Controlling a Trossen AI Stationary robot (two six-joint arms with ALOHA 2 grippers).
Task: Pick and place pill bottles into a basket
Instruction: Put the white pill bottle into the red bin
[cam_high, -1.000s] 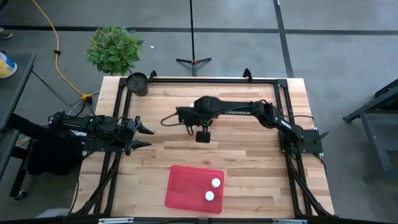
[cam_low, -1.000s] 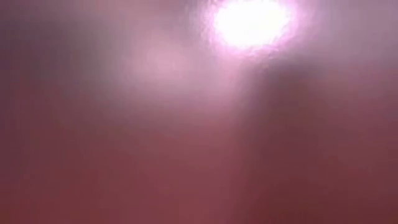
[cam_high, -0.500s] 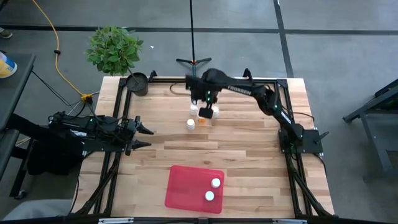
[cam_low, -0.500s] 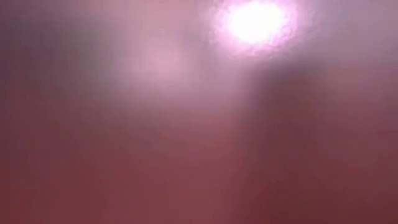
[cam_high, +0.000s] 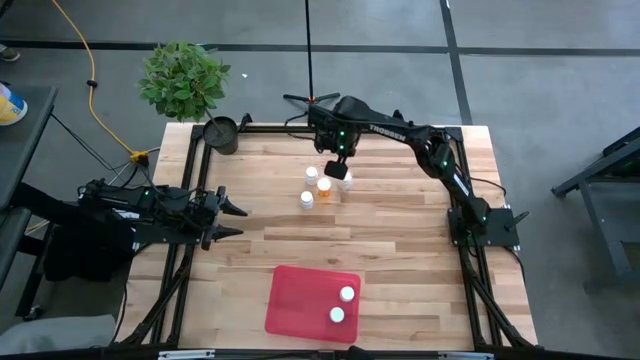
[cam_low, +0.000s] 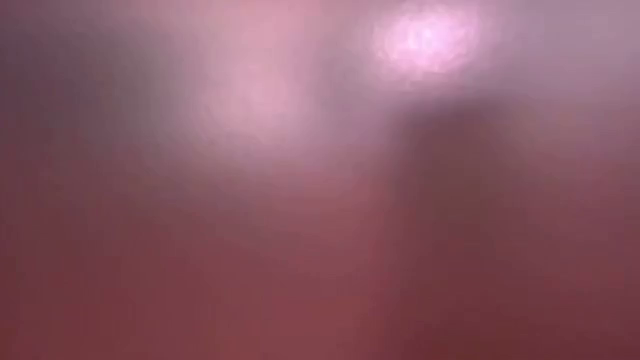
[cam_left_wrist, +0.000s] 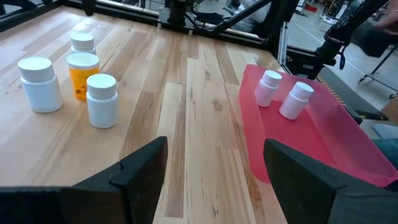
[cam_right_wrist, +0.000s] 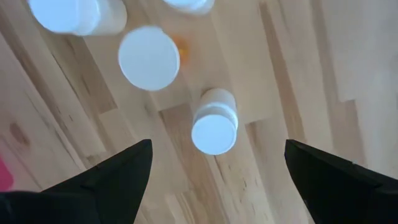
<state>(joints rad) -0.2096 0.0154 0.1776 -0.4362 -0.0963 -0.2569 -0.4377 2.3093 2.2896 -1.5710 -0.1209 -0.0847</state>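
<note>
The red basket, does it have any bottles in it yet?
Yes, two. The red basket holds two white-capped pill bottles; four more stand out on the table.

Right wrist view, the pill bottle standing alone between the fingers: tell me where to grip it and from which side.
Grip the pill bottle across its round white cap, coming straight down. It stands upright, apart from its neighbours, and the right gripper hangs above it, jaws open to either side.
</note>
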